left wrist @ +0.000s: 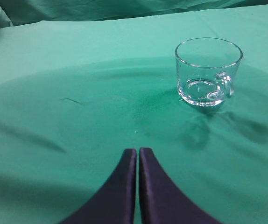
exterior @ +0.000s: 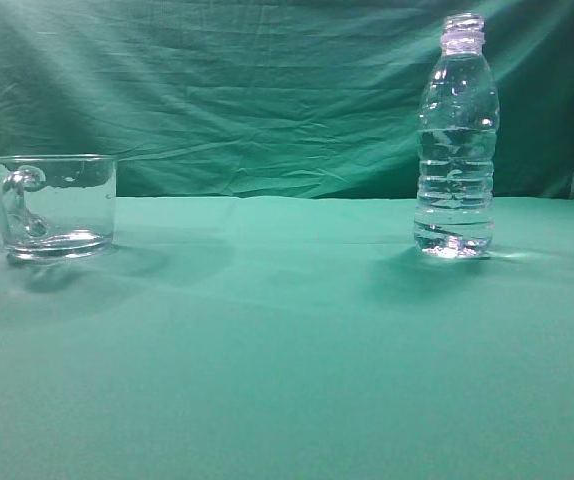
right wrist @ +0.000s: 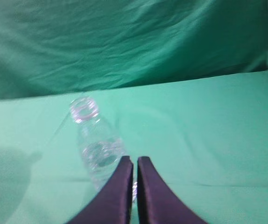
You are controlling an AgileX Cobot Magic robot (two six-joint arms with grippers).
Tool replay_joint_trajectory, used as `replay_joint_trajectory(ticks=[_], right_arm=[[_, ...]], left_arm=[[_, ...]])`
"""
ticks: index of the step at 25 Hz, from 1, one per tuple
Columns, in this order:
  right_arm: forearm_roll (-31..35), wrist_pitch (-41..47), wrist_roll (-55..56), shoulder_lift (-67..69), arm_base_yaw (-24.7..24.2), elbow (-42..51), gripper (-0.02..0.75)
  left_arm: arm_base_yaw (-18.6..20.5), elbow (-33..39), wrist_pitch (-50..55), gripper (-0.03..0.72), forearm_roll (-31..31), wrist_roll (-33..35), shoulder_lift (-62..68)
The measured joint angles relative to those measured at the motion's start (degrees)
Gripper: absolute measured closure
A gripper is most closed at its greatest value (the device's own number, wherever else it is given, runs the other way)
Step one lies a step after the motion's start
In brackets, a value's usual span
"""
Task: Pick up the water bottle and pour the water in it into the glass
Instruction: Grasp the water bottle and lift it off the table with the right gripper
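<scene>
Left jaws [left wrist: 137, 154]: pressed together, gripping nothing, low over the green surface [left wrist: 78, 130].
Glass [left wrist: 208, 72]: upright ahead of the left jaws and off to their right — well apart from them.
Right jaws [right wrist: 135, 162]: pressed together, empty.
Water bottle [right wrist: 95, 140]: uncapped, upright, just ahead-left of the right jaws — contact unclear.
Water [exterior: 454, 190]: fills roughly the bottle's lower two thirds.

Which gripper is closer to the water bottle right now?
Right. The right gripper is shut, with the water bottle just ahead of its tips. The left gripper, also shut, faces the glass, and its view shows no bottle.
</scene>
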Motion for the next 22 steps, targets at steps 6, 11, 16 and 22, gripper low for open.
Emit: replay_joint_trajectory(ticks=[6,11,16,22], right_arm=[[-5.3,-12.2,-0.9,13.0,4.6,-0.1,0.738],[-4.5,-23.5,-2.9,23.3,4.6,-0.4,0.538],[2.4,-31.2,-3.3,32.0,4.6,-0.8,0.15],[3.5,-34.1,-4.8,42.0,4.6,-4.1,0.092]], left_arm=[[0.0,0.0,0.0,0.688,0.0,0.0,0.0],[0.0,0.0,0.0,0.688,0.0,0.0,0.0],[0.0,0.0,0.0,0.688,0.0,0.0,0.0],[0.0,0.0,0.0,0.688,0.0,0.0,0.0]])
